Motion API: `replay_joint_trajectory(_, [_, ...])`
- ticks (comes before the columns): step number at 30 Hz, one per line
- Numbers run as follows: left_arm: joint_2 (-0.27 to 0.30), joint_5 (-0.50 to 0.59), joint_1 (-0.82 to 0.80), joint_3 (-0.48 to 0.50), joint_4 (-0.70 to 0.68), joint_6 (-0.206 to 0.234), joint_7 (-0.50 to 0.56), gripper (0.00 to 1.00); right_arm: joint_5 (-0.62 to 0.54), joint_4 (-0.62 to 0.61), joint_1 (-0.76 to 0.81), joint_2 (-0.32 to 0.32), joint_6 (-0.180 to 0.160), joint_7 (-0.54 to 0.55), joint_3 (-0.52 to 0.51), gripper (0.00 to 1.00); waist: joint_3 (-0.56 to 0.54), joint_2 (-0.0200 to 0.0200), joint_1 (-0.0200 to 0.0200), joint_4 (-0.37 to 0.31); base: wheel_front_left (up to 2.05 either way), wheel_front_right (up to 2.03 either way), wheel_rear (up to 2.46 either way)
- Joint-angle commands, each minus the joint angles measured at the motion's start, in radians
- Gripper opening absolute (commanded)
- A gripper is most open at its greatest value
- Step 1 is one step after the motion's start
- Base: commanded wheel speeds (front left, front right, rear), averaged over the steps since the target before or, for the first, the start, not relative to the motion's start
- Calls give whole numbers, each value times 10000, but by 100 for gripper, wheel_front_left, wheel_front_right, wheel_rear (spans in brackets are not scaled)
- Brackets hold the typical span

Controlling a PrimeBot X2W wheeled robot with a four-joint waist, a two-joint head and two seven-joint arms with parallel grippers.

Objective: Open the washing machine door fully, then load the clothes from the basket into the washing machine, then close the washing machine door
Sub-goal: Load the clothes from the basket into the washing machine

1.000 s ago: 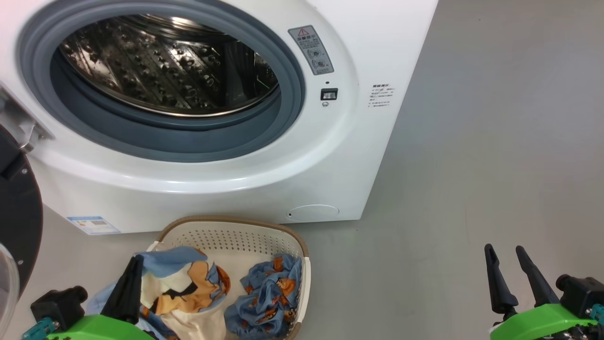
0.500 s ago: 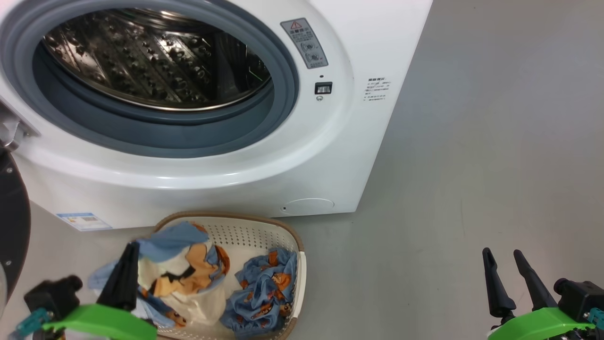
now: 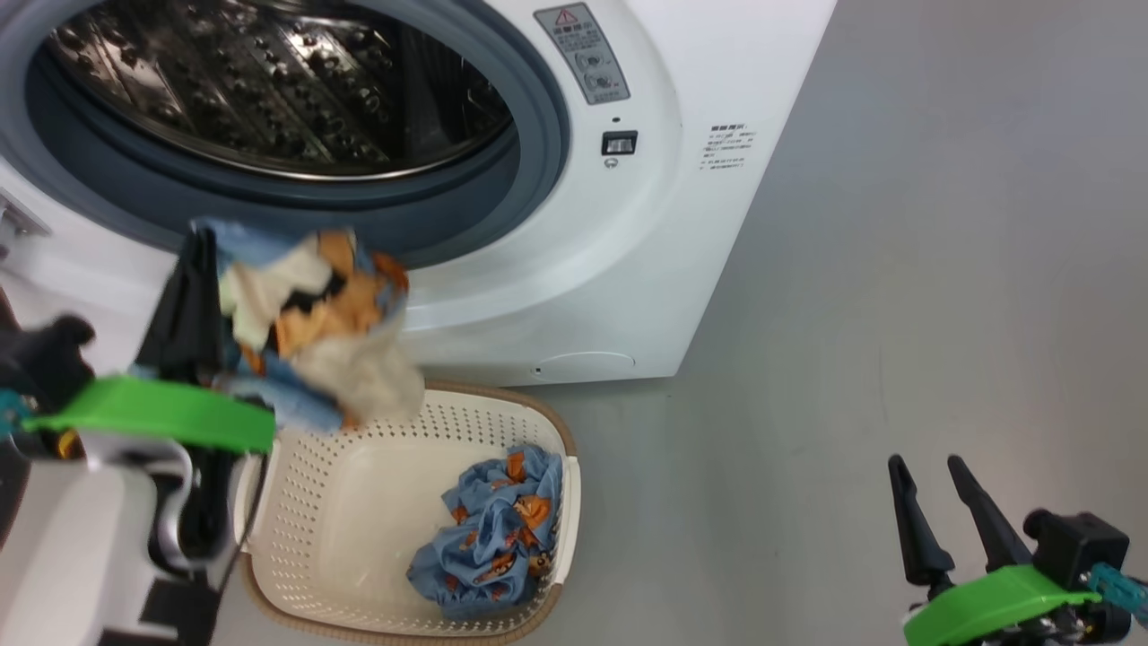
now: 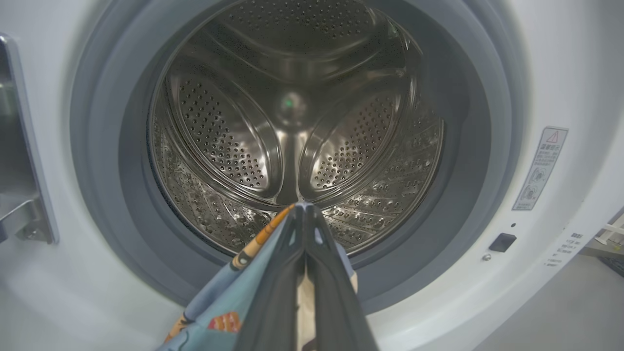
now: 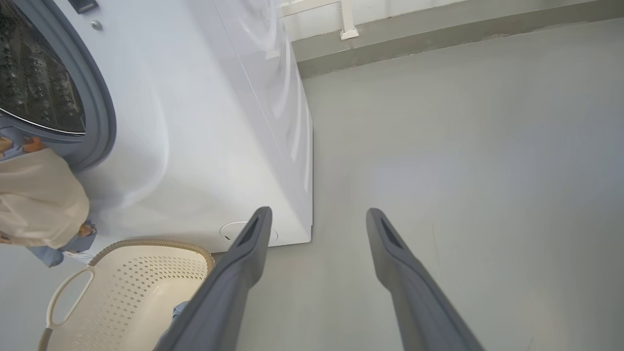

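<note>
My left gripper (image 3: 204, 240) is shut on a light blue garment with a cream lining (image 3: 314, 332). It holds the garment above the basket (image 3: 314, 502), just in front of the lower gasket of the washing machine (image 3: 628, 269). In the left wrist view the shut fingertips (image 4: 303, 208) point straight into the bare steel drum (image 4: 292, 122), and the cloth (image 4: 229, 292) hangs beside them. A second blue printed garment (image 3: 493, 529) lies in the basket's right corner. The washing machine door is out of view to the left; its silver hinge plate (image 4: 19, 214) shows. My right gripper (image 3: 924, 467) stands open over the floor.
Bare grey floor (image 3: 942, 224) stretches to the right of the machine. The right wrist view shows the basket's handle (image 5: 68, 297), the hanging garment (image 5: 39, 200), the machine's side and a wall base (image 5: 438, 34) behind it.
My left gripper has lifted the garment out of the basket up to the drum opening. The head camera has shifted a little. My right gripper has stayed open and still.
</note>
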Motion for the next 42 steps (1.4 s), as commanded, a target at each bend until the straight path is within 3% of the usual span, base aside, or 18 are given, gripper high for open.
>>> replay_joint_trajectory(1, [299, 164, -821, 352, -68, -25, -105, 0, -147, -186, -326, -63, 16, -49, 341, 100, 174, 0, 0, -61, 0, 0, 0])
replay_joint_trajectory(11, [257, 19, -2944, 106, 766, -25, -105, 0, -224, -213, -649, 65, 16, -49, 487, 100, 720, 0, 0, -231, 0, 0, 0])
replay_joint_trajectory(30, [606, -996, -5991, -1395, 5501, -25, -105, 0, -281, -149, -1377, 497, 16, -49, 1146, 100, 1847, 0, 0, -1196, 0, 0, 0])
replay_joint_trajectory(42, [992, -1169, -7366, -1949, 6391, -25, -105, 0, -210, -186, -1645, 643, 16, -49, 1398, 100, 2310, 0, 0, -1654, 0, 0, 0])
